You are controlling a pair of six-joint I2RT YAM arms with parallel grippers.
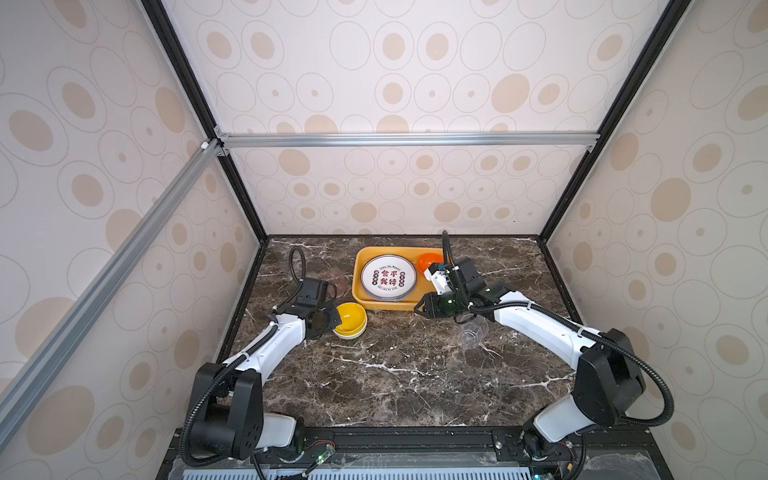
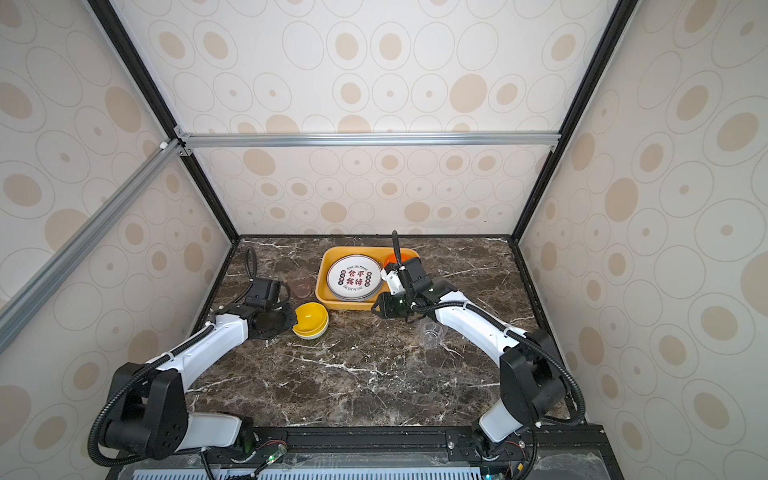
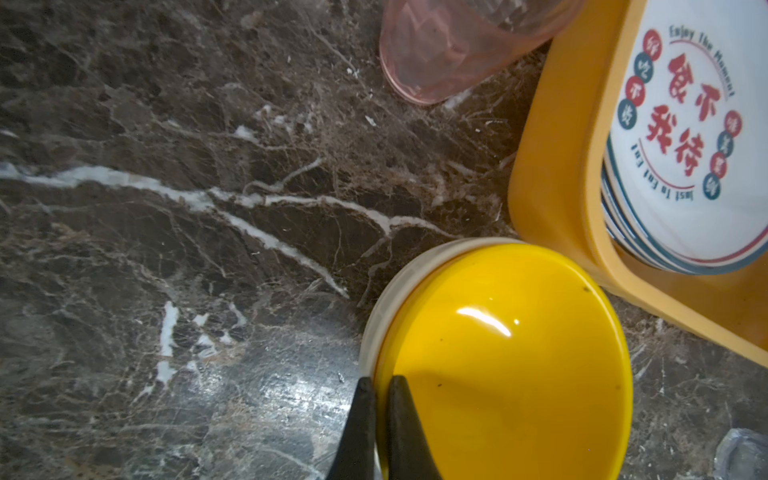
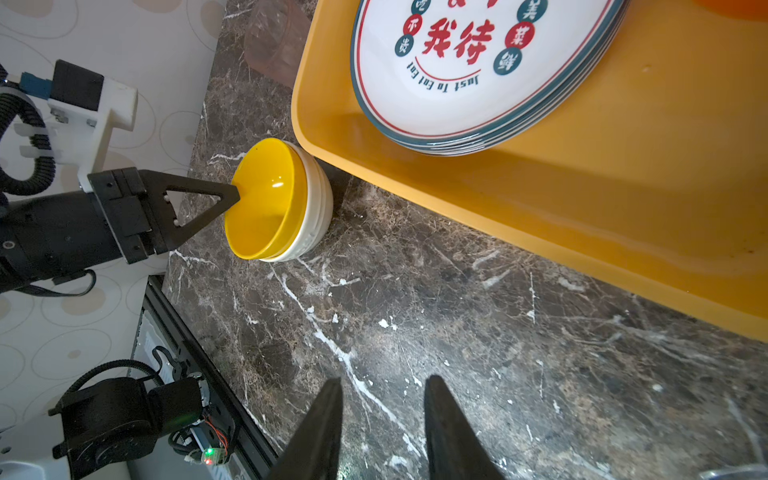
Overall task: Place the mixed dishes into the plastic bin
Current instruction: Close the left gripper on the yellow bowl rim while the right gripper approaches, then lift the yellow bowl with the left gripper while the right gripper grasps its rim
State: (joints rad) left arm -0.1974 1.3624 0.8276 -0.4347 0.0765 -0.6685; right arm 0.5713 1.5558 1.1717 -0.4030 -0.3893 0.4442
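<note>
One shallow yellow plastic bin (image 1: pixel 376 304) at the marble desk's (image 1: pixel 395 374) twelve o'clock holds stacked round white printed plates (image 1: pixel 388 277), count unclear, and one orange bowl (image 1: pixel 428 262). At its seven o'clock the left jaws clench one yellow bowl (image 1: pixel 352 319), nested in one cream bowl (image 4: pixel 320 212); lifting over the wall seems next. The right jaws gape, empty. One translucent pink cup (image 3: pixel 449 54) and one clear cup (image 1: pixel 471 332) sit outside.

Plates (image 1: pixel 388 277), orange bowl (image 1: pixel 428 261) in bin (image 1: pixel 356 286); yellow bowl (image 1: pixel 351 319) outside.
</note>
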